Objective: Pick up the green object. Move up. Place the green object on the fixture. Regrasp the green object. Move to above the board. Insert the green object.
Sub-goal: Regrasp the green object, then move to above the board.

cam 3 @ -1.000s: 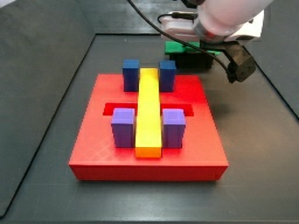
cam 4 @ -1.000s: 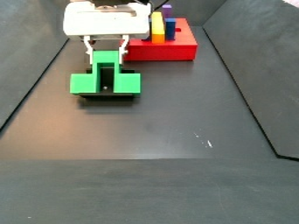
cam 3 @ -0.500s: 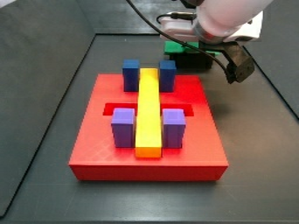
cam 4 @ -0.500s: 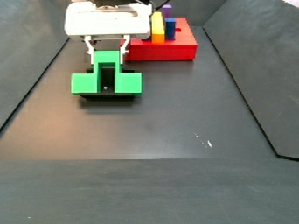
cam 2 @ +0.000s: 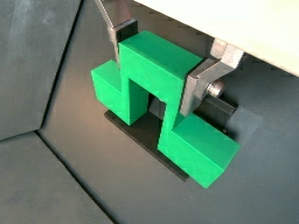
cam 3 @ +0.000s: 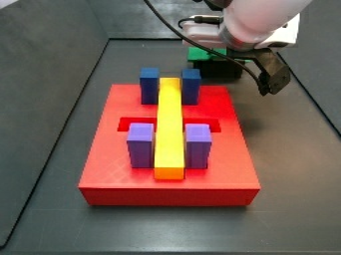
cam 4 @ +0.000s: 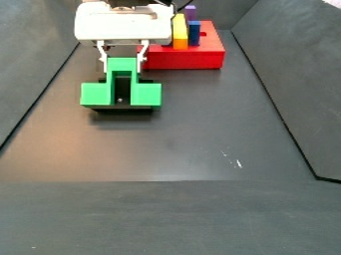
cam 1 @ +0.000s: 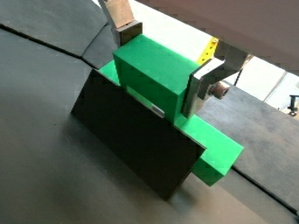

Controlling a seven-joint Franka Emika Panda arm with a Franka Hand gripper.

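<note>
The green object (cam 1: 149, 79) rests on the dark fixture (cam 1: 122, 140), its raised middle cube pointing up. My gripper (cam 1: 163, 63) straddles that middle cube, and its fingers (cam 1: 202, 84) press against two opposite sides. Both wrist views show this grip, with the gripper (cam 2: 162, 66) shut on the green object (cam 2: 193, 149) over the fixture (cam 2: 140, 138). In a side view the gripper (cam 4: 120, 60) stands over the green object (cam 4: 96, 94), left of the board (cam 4: 202, 58). From the other side the green object (cam 3: 197, 54) peeks out behind the board (cam 3: 120, 171).
The red board carries a long yellow bar (cam 3: 170, 129), two blue blocks (cam 3: 150, 84) at its far end and two purple blocks (cam 3: 140, 144) at its near end. Dark walls enclose the black floor (cam 4: 186, 169). A cable (cam 3: 167, 25) hangs from the arm.
</note>
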